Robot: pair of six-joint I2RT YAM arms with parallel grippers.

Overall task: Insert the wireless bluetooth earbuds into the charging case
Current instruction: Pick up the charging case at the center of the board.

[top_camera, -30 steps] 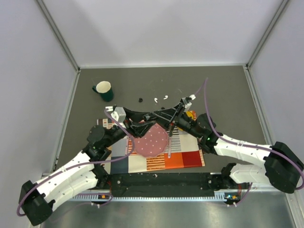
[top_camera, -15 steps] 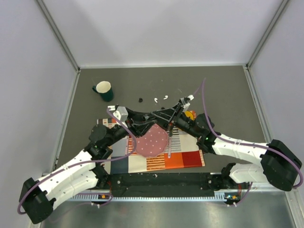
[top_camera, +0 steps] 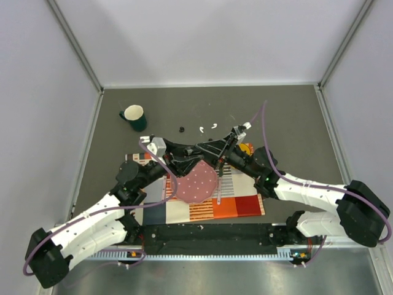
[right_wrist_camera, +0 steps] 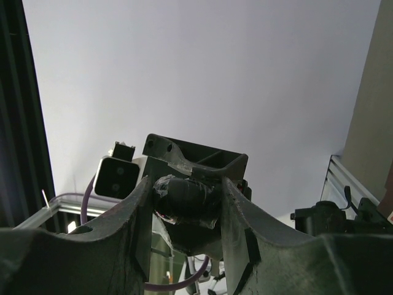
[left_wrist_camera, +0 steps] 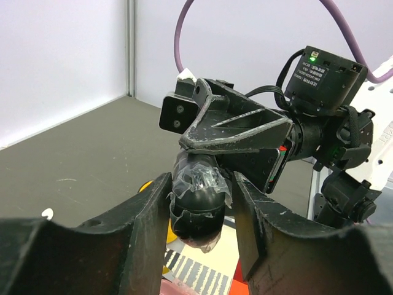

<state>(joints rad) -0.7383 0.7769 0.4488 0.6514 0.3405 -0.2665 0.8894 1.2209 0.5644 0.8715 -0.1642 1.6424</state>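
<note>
Earbuds [top_camera: 201, 129], two white pieces, lie loose on the dark table [top_camera: 295, 117], at 12 o'clock from where the arms meet. Both arms reach inward, wrists facing each other above the striped mat [top_camera: 236, 203]. The left gripper [left_wrist_camera: 199, 184] and right gripper [right_wrist_camera: 184, 184] each pinch one black oval object [left_wrist_camera: 196, 200] from opposite sides.

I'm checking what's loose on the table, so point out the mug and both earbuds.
Mug [top_camera: 139, 124]: top view, its dark outer wall.
Earbud nearer the mug [top_camera: 201, 129]: top view, its white body.
Other earbud [top_camera: 214, 125]: top view, its white body.
</note>
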